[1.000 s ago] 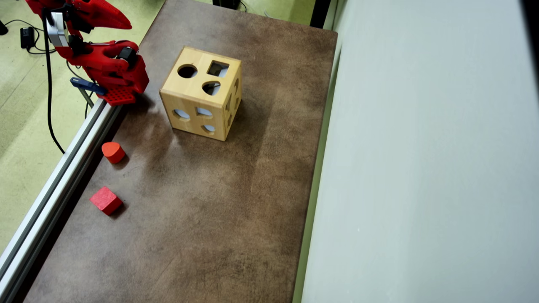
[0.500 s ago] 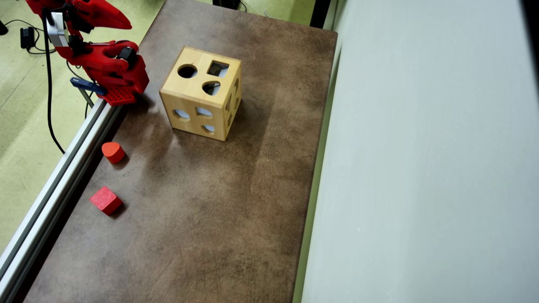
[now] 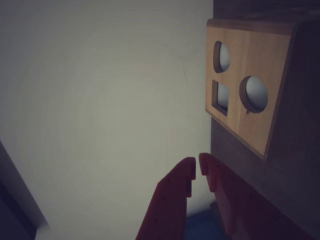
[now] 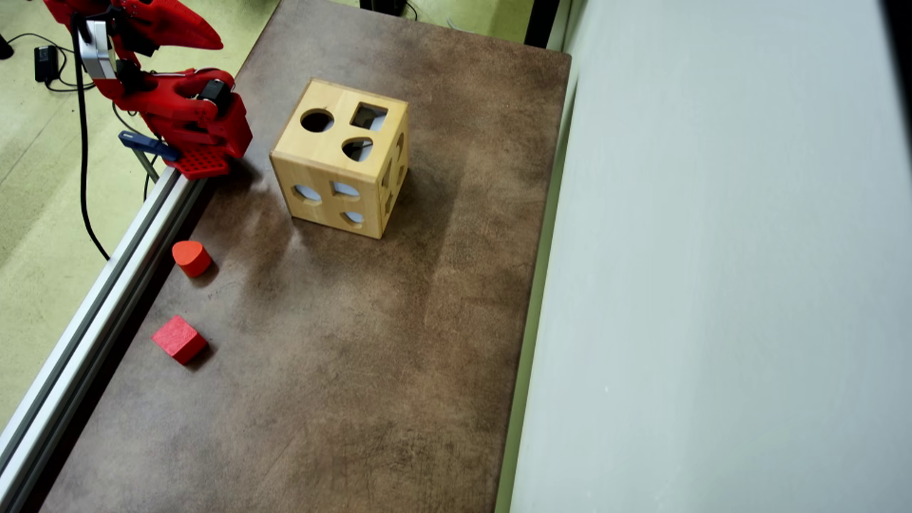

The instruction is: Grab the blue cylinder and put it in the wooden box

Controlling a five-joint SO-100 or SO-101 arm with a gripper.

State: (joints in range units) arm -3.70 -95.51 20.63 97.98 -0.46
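Here, wooden box (image 4: pixel 340 158) stands on brown bench (image 4: pixel 342 370), three cut-outs in top face. Red gripper (image 3: pixel 196 168) in wrist view: fingertips nearly together, thin gap between, nothing held; box to its upper right there. Blue cylinder not visible in either view. In overhead view, arm (image 4: pixel 171 100) folded left of box at bench edge. Red rounded wedge (image 4: pixel 191 257) and red cube (image 4: pixel 178 339) lie lower left of box, well apart from it.

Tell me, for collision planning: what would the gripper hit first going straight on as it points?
Likely the pale wall; in the wrist view the gripper aims left of the wooden box, though depth is unclear.
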